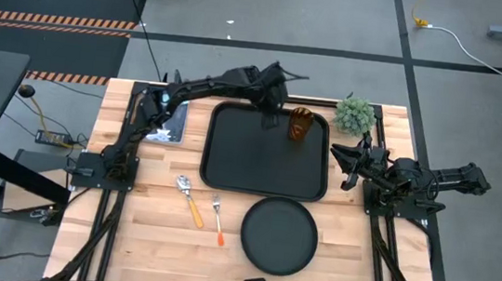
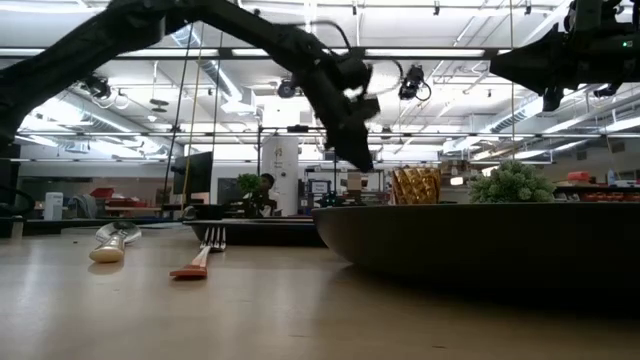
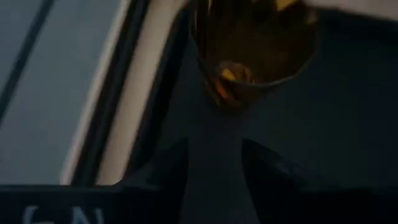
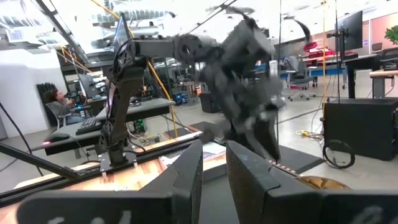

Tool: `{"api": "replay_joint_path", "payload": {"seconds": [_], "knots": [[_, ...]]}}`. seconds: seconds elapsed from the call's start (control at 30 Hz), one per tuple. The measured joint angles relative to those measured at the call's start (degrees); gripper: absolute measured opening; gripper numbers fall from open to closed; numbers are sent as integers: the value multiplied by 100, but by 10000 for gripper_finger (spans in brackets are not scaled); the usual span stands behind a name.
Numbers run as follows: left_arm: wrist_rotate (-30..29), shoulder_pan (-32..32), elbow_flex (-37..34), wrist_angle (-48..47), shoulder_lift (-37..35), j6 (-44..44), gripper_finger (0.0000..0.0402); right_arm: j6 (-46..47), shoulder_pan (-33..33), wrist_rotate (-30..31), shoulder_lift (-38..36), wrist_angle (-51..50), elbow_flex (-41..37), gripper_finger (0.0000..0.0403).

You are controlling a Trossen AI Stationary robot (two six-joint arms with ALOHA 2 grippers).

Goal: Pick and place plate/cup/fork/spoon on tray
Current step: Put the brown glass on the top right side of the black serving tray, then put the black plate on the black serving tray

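The amber cup (image 1: 300, 124) stands upright on the black tray (image 1: 249, 159), in its far right corner. My left gripper (image 1: 271, 113) hovers over the tray's far edge just left of the cup, open and empty. In the left wrist view (image 3: 214, 155) the cup (image 3: 252, 56) stands beyond the fingertips, not between them. The round black plate (image 1: 278, 236) lies on the table in front of the tray. The spoon (image 1: 189, 199) and the fork (image 1: 218, 219) lie on the table left of the plate. My right gripper (image 1: 351, 166) waits at the tray's right side, open by a narrow gap.
A small green potted plant (image 1: 355, 115) stands at the table's far right, just beyond the tray's corner and close to the cup. Bare wood lies left of the tray and around the cutlery.
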Motion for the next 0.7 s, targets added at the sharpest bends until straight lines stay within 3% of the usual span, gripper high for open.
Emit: {"api": "replay_joint_path", "payload": {"seconds": [0.2,0.4,0.7], "knots": [[9,-261,-9,425,425,-330,142,0,0,-1,1,3,0,78],[-757,-561,-6,939,622,-429,141,0,0,0,0,4,0,78],[-885,-698,-4,1592,779,-434,141,0,2,-1,0,4,0,78]]}}
